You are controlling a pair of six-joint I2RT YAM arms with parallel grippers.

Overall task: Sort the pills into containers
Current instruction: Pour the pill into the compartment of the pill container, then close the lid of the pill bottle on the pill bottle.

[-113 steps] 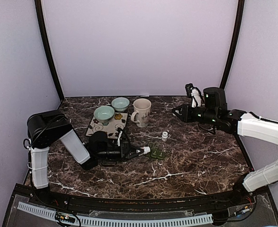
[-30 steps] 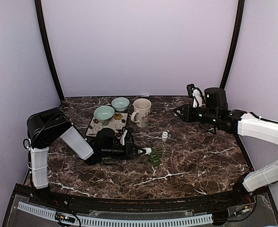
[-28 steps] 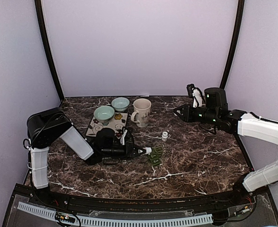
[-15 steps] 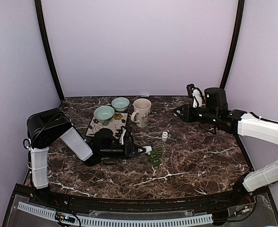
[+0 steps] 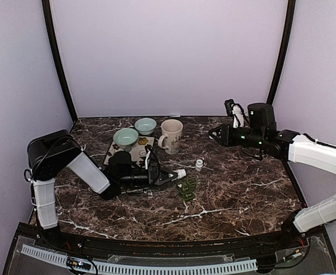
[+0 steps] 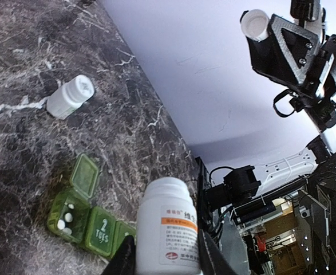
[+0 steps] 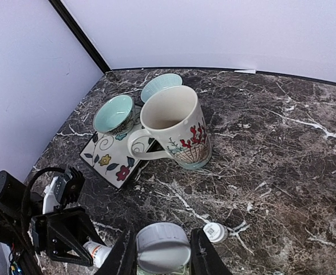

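Two bowls [image 5: 126,137] [image 5: 145,124], one mug [image 5: 171,136], two pill bottles [image 5: 178,173] [image 5: 199,165], one pill organizer [image 5: 188,188], one cap [image 7: 162,247]

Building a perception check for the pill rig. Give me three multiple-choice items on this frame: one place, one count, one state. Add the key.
1. Where is the mug?
A) right of the bowls, on the table
B) left of them
C) stacked in one

2. How many teal bowls are there?
A) one
B) two
C) three

3. What state is the left hand in?
A) open, empty
B) shut on the mug
C) shut on a white bottle

Key:
1 A: the top view shows it standing just right of both bowls.
2 B: two show in the top and right wrist views.
3 C: the left wrist view shows it clamping the bottle.
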